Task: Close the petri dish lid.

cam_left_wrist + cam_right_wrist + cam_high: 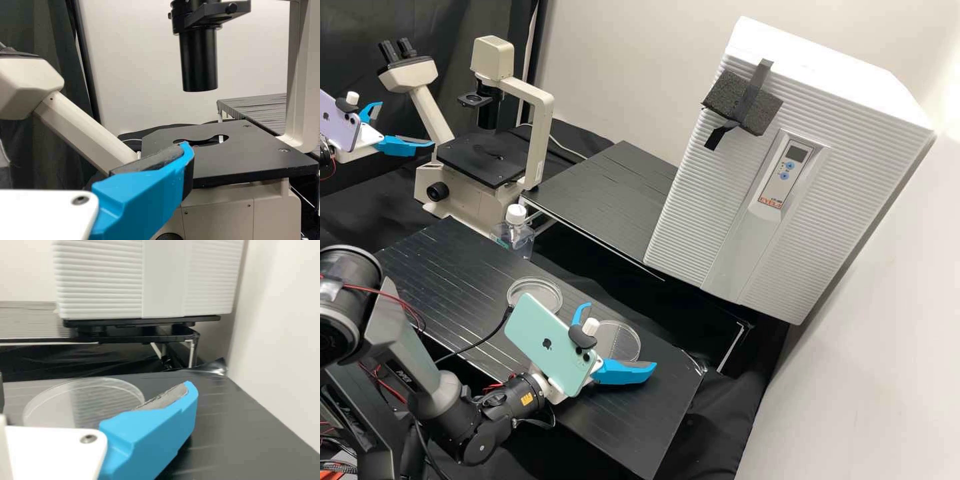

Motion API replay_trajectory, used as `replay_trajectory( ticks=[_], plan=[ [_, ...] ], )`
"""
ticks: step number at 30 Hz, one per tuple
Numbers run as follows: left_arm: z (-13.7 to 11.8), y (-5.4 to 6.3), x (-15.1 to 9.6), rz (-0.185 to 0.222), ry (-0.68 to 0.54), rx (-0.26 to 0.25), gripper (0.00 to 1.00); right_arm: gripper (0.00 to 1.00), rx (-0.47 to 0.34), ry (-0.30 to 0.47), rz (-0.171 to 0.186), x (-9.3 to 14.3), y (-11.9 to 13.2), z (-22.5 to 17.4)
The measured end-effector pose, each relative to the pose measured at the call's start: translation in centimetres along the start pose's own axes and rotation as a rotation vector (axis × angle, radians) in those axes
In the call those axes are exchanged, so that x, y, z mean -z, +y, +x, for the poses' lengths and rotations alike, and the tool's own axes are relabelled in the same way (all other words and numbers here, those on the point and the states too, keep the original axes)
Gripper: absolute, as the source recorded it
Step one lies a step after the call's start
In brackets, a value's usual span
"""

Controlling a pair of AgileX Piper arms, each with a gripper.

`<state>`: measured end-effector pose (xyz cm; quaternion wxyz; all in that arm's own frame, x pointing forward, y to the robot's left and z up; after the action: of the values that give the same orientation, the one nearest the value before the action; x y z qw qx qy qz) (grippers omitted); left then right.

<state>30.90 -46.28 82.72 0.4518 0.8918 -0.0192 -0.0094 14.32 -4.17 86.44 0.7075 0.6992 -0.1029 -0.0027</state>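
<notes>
High view: the left end effector gapes near the microscope. The right end effector is spread at a clear dish piece; contact is unclear. The phone partly hides a second clear piece on the bench. Which is the lid, I cannot tell.

Left wrist view: a finger covers part of the black stage.

Right wrist view: the white mount hides the dish piece's near rim.

left pincer and right pincer spread
</notes>
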Motion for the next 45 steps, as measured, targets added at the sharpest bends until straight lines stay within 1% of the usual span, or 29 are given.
replay_trajectory(
  ticks=[3, 11, 12, 15, 18, 19, 22, 23, 27, 33, 34, 38, 41, 45],
  plan=[
    [0.0, 0.0, 0.0, 0.0, 0.0, 0.0, 1.0, 1.0, 0.019, 0.01, -0.008, 0.1, -0.2, 0.0],
    [0.0, 0.0, 0.0, 0.0, 0.0, 0.0, 1.0, 1.0, 0.026, 0.027, -0.02, 0.4, -0.3, 0.1],
    [0.0, 0.0, 0.0, 0.0, 0.0, 0.0, 1.0, 1.0, 0.03, 0.032, -0.027, 0.5, -0.4, 0.1],
    [0.0, 0.0, 0.0, 0.0, 0.0, 0.0, 1.0, 1.0, 0.026, 0.04, -0.063, 0.7, -0.5, 0.2],
    [0.0, 0.0, 0.0, 0.0, 0.0, 0.0, 1.0, 1.0, 0.022, 0.035, -0.087, 0.6, -0.6, 0.4],
    [0.0, 0.0, 0.0, 0.0, 0.0, 0.0, 1.0, 1.0, 0.018, 0.032, -0.104, 0.6, -0.6, 0.5],
    [0.0, 0.0, 0.0, 0.0, 0.0, 0.0, 1.0, 1.0, 0.004, 0.013, -0.115, 0.4, -0.6, 0.7],
    [0.0, 0.0, 0.0, 0.0, 0.0, 0.0, 1.0, 1.0, 0.003, 0.009, -0.117, 0.3, -0.7, 0.8],
    [0.0, 0.0, 0.0, 0.0, 0.0, 0.0, 1.0, 1.0, -0.006, 0.0, -0.104, 0.1, -0.8, 1.0],
    [0.0, 0.0, 0.0, 0.0, 0.0, 0.0, 1.0, 1.0, -0.007, -0.003, -0.098, -0.1, -0.9, 1.1],
    [0.0, 0.0, 0.0, 0.0, 0.0, 0.0, 1.0, 0.0, -0.007, -0.003, -0.098, -0.1, -0.9, 1.1],
    [0.0, 0.0, 0.0, 0.0, 0.0, 0.0, 1.0, 0.0, -0.007, -0.004, -0.094, -0.1, -0.8, 1.1],
    [0.0, 0.0, 0.0, 0.0, 0.0, 0.0, 1.0, 0.0, -0.004, -0.004, -0.082, -0.1, -0.9, 1.1],
    [0.0, 0.0, 0.0, 0.0, 0.0, 0.0, 1.0, 0.0, 0.001, -0.007, -0.076, -0.3, -0.9, 1.2]
  ],
)
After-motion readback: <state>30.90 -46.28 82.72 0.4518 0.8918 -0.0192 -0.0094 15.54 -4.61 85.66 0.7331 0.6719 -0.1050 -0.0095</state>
